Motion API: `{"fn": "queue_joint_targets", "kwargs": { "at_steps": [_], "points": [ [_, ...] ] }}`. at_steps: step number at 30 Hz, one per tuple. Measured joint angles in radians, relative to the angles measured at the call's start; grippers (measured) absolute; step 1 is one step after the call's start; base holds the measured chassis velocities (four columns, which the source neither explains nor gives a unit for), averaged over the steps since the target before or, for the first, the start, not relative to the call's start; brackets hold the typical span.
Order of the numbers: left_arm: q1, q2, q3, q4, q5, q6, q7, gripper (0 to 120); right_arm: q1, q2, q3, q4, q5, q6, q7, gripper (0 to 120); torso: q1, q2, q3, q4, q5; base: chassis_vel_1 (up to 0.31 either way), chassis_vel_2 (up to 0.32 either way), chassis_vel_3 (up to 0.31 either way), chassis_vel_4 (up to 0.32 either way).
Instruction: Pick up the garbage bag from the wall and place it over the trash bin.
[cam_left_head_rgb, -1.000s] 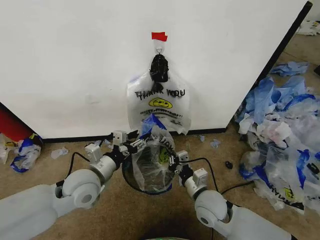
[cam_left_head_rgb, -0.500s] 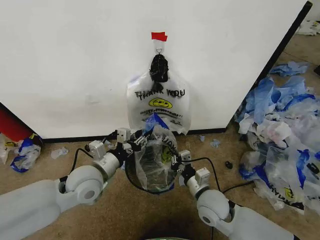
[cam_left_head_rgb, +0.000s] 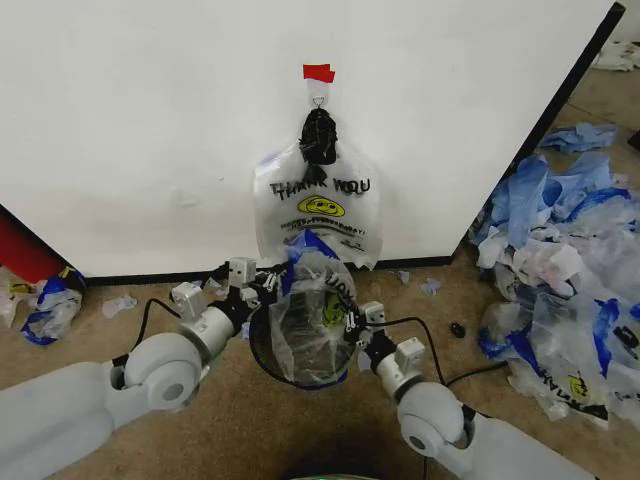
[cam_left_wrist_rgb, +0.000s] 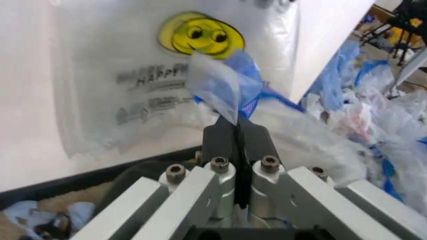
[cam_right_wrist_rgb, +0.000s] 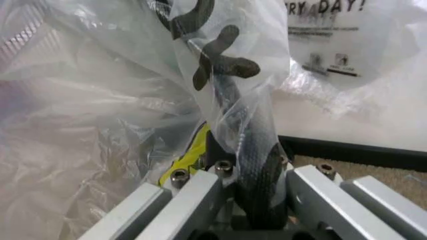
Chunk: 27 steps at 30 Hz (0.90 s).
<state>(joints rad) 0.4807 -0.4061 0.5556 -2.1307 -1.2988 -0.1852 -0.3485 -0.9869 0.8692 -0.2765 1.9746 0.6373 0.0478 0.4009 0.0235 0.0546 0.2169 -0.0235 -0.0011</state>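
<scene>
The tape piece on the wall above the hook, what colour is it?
Red. The tape piece sits on the white wall, clearest in the head view.

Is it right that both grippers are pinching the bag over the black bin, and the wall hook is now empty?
Not quite. The left gripper and right gripper do pinch a garbage bag over the trash bin, but the hook is not empty: the head view shows another smiley bag hanging there.
</scene>
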Motion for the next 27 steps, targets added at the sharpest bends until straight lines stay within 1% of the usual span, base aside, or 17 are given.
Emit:
{"fn": "queue_joint_targets", "kwargs": {
  "at_steps": [5, 10, 12, 14, 18, 20, 24, 27],
  "points": [
    [0.013, 0.008, -0.024, 0.005, 0.0, -0.003, -0.002, 0, -0.035, -0.024, 0.053, 0.01, 0.002, 0.012, -0.017, 0, 0.0, 0.0, 0.0, -0.0003, 0.0, 0.0, 0.0, 0.0, 0.0],
    [0.076, 0.015, -0.068, 0.0, 0.013, -0.004, 0.0, 0, -0.073, -0.058, 0.112, 0.035, 0.021, 0.038, -0.064, 0, 0.0, 0.0, 0.0, 0.0, 0.0, 0.0, 0.0, 0.0, 0.0],
    [0.085, 0.015, -0.073, -0.001, 0.016, -0.004, 0.0, 0, -0.076, -0.062, 0.119, 0.039, 0.026, 0.042, -0.071, 0, 0.0, 0.0, 0.0, -0.0001, 0.0, 0.0, 0.0, 0.0, 0.0],
    [0.118, 0.015, -0.095, 0.0, 0.025, -0.007, 0.001, 0, -0.088, -0.078, 0.139, 0.056, 0.052, 0.049, -0.095, 0, 0.0, 0.0, 0.0, -0.0002, 0.0, 0.0, 0.0, 0.0, 0.0],
    [0.181, 0.024, -0.137, 0.01, 0.045, -0.018, 0.01, 0, -0.101, -0.104, 0.155, 0.078, 0.079, 0.054, -0.109, 0, 0.0, 0.0, 0.0, 0.0001, 0.0, 0.0, 0.0, 0.0, 0.0],
    [0.193, 0.026, -0.145, 0.011, 0.048, -0.02, 0.014, 0, -0.104, -0.11, 0.157, 0.08, 0.081, 0.054, -0.111, 0, 0.0, 0.0, 0.0, 0.0, -0.0002, 0.0, 0.0, 0.0, 0.0],
    [0.253, 0.038, -0.192, 0.013, 0.063, -0.029, 0.025, 0, -0.112, -0.126, 0.171, 0.085, 0.09, 0.057, -0.115, 0, 0.0, 0.0, 0.0, -0.0002, 0.0, 0.0, 0.0, 0.0, 0.0],
    [0.265, 0.043, -0.201, 0.015, 0.069, -0.034, 0.029, 0, -0.112, -0.13, 0.175, 0.088, 0.1, 0.057, -0.114, 0, 0.0, 0.0, 0.0, 0.0, 0.0, 0.0, 0.0, 0.0, 0.0]
  ]
}}
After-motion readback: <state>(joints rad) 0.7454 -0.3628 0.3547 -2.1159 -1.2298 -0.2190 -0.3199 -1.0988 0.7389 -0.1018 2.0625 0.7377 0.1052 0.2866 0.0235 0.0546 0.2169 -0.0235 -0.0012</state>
